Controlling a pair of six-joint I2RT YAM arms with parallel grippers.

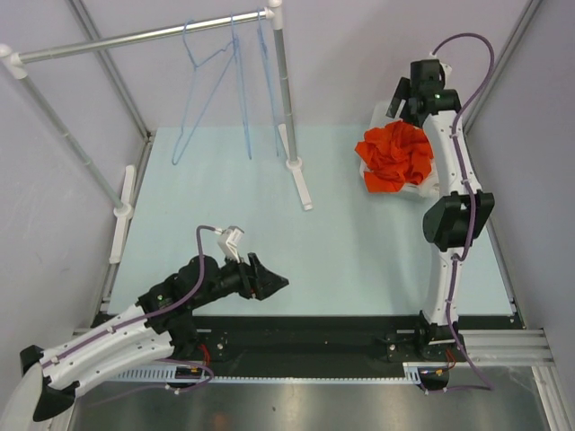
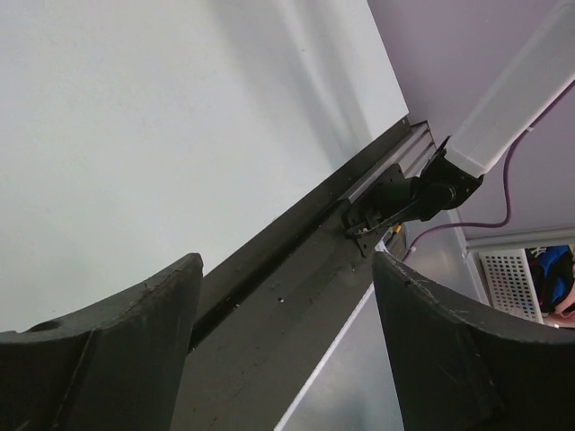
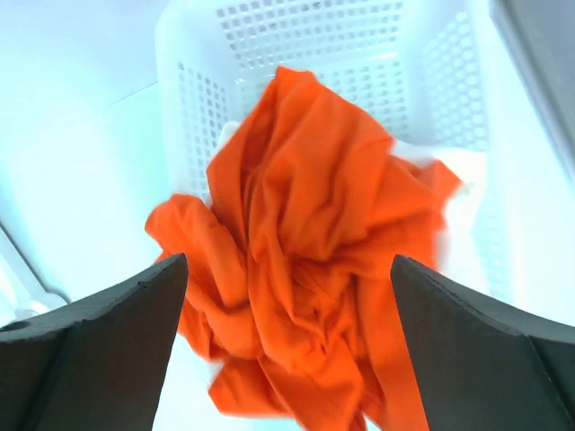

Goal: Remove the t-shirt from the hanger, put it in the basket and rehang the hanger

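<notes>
The pale table (image 1: 269,242) fills the overhead view. A grey clothes rail (image 1: 135,38) crosses its far side from 10 to 12 o'clock.

The right arm (image 1: 454,215) reaches up the table's 3 o'clock edge toward 1 o'clock. The left arm (image 1: 135,323) lies low at 7 o'clock and points toward the centre.

The orange t-shirt (image 1: 395,154) is off the hanger. It lies crumpled in a heap at 2 o'clock, spilling over the white perforated basket (image 3: 269,36). The blue wire hangers (image 1: 211,67) hang from the rail at 11 to 12 o'clock, well apart from the shirt.

The right gripper (image 3: 286,260) hovers just above the heap. Its fingers (image 3: 108,341) are spread wide and the cloth lies loose beneath them, slightly blurred in the wrist view.

The left gripper (image 1: 274,283) sits near 6 o'clock. Its fingers (image 2: 117,350) are also apart, with only the table and its dark near edge showing between them.
</notes>
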